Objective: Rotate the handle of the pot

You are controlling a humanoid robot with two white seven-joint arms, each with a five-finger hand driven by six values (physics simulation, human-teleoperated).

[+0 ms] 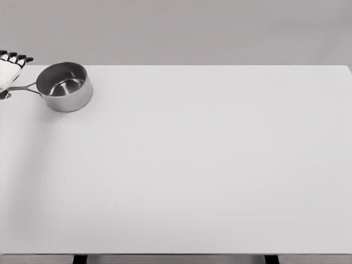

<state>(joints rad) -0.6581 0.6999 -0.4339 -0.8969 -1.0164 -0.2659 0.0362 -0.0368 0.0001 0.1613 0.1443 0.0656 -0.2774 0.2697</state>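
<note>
A: Where does the one head view look from?

B: From above the near edge of the white worktop (198, 165), angled down and forward across it to the grey wall behind.

A: How near?

B: Far enough to take in the far edge and right corner; the left side runs out of frame, cutting off the robot hand (7, 71) by the saucepan (65, 86).

Steel pot (65, 86) upright, empty, table's far-left corner; handle (22, 88) pointing left.

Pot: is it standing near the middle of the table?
No, the pot stands at the far left corner of the table, its handle pointing left toward the left hand.
</note>
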